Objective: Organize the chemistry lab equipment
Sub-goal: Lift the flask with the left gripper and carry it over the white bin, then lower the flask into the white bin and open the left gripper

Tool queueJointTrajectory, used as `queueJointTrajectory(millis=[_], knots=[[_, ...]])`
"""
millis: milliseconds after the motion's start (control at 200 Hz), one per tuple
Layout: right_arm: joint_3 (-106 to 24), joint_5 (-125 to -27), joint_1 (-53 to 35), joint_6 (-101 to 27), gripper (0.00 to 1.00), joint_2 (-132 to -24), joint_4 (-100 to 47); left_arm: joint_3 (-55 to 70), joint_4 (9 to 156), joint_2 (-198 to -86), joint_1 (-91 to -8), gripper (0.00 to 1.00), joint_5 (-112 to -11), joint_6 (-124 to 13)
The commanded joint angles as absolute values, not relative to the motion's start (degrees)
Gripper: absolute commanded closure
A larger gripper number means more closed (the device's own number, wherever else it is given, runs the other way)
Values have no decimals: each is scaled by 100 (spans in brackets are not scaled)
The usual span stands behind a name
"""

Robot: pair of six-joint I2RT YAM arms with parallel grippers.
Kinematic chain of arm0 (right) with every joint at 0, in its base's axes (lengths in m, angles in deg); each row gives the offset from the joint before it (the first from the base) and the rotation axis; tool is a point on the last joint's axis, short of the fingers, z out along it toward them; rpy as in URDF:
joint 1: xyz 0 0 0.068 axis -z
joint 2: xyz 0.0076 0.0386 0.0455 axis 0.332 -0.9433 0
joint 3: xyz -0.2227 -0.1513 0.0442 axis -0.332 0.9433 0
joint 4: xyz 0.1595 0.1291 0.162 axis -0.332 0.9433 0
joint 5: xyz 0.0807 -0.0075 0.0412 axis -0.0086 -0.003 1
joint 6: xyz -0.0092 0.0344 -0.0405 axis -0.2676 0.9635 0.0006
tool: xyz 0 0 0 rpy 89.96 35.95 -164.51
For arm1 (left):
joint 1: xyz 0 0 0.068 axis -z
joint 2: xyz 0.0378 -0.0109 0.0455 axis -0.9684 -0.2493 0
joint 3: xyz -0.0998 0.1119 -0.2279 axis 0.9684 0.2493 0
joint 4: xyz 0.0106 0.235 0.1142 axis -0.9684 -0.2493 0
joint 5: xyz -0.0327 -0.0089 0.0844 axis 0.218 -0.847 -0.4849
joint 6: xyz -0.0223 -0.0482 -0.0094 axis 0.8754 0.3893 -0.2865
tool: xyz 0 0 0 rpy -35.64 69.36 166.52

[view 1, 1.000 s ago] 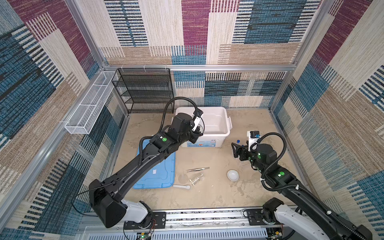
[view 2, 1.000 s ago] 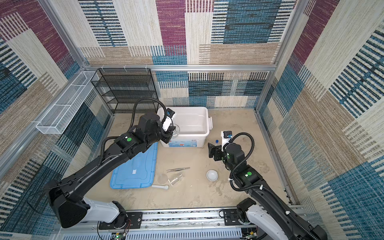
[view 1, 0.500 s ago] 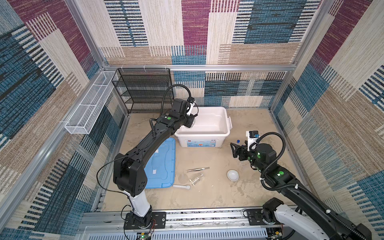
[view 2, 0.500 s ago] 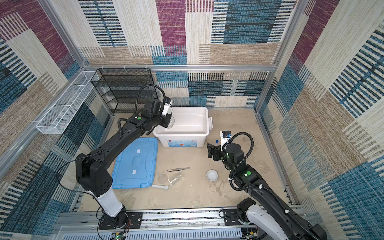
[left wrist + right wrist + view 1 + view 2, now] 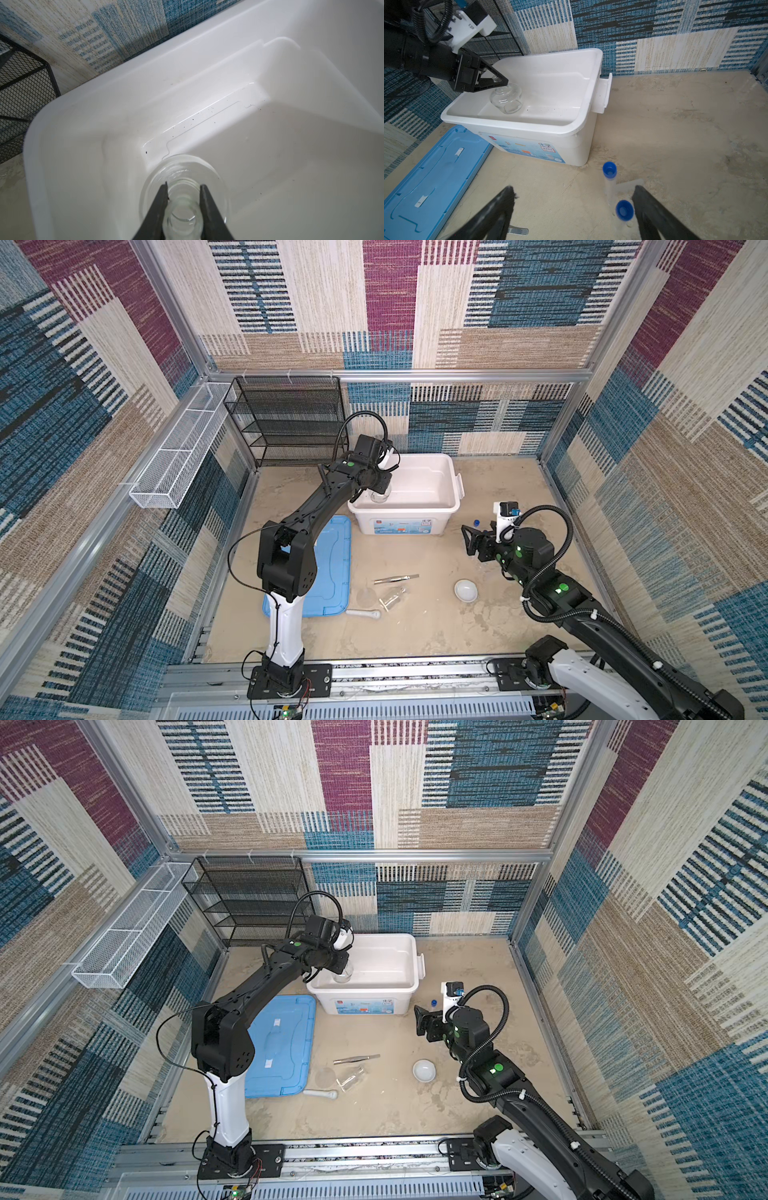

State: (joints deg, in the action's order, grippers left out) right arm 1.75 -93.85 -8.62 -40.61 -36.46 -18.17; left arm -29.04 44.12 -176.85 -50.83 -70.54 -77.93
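- Left gripper pinches the neck of a clear flask, one jaw pressed on each side of the glass; the neck is the narrowest part, so I judge the grip was chosen to let the round body go down first
- Flask hangs inside the white bin, at its front left corner; long axis tilted, mouth up toward the gripper, base toward the bin floor; cannot tell whether the base touches
- Judgement: set-down step; the flask should be lowered and levelled before release, as glass may roll or knock the wall
- Right gripper spread wide, empty; poised over two blue-capped tubes standing upright on the bench off the bin's front right corner
- Waiting near the bench's front edge: tweezers, long axis along that edge; bowl; pestle
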Motion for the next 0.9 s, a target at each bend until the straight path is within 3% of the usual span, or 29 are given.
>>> queueJointTrajectory(millis=[0,896], knots=[[193,-9430,-860,-3998,9,-3679,-1988,-2994,4458,-17785,-5102,86,-7038,-7721],[235,-9510,-857,-3998,9,-3672,-1962,-3145,5377,-18579,-5288,87,-7535,-7209]])
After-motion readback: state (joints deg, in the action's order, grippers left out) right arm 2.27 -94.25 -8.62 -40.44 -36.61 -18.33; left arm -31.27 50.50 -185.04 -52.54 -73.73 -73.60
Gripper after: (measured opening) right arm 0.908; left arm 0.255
